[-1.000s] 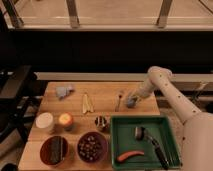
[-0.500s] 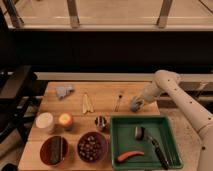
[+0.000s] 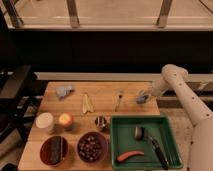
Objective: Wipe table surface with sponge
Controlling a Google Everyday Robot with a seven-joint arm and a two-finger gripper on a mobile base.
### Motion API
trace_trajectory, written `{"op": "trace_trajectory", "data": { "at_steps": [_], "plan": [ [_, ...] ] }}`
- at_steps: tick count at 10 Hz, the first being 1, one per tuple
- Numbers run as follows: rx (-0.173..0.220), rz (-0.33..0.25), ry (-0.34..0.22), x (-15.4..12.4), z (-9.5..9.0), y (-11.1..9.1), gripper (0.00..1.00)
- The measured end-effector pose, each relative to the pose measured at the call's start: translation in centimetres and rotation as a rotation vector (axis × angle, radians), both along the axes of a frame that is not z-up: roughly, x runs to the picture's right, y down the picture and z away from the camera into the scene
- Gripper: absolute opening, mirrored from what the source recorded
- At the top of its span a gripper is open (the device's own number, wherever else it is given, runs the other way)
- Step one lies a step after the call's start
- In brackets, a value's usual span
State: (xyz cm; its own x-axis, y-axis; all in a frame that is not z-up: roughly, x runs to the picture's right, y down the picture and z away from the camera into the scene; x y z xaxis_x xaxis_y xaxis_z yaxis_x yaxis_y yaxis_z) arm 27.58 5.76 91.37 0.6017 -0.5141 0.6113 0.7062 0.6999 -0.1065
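Starting at the near edge of the surface [image 3: 107, 97], two dark round bowls [image 3: 54, 149] sit side by side, one holding a dark block, the other a heap of small brown lumps. To their right lies a green plastic tray [image 3: 171, 144] with raised walls, carrying a red curved piece and a black-handled tool. Behind the bowls stand a pale round tub [image 3: 44, 122], an orange-lit cup [image 3: 65, 120] and a small metal cup [image 3: 101, 122]. Farther back on the light wooden planks lie a pale yellow peel-like strip [image 3: 87, 102] and a thin utensil [image 3: 119, 100]. A lumpy grey-blue cloth [image 3: 64, 91] is bunched near the far left corner.

At the far right edge, the pincer [image 3: 143, 97] appears to be clamped on the sponge [image 3: 142, 98], a small soft blue-grey block resting at or just above the wood.

Risk, as I judge it: the sponge sits right by the edge, so an outward stroke could carry it off the wood. A sweep leftward would meet the utensil, which is light and likely to skid. A sweep toward the near side could catch the tray's wall. Being soft, the sponge may also fold or slip from the grip under heavy pressing.
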Motion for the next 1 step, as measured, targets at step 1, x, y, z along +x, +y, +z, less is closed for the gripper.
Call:
{"op": "trace_trajectory", "data": {
  "at_steps": [1],
  "plan": [
    [0.009, -0.008, -0.021, -0.85, 0.29, -0.55, 0.00]
  ]
}}
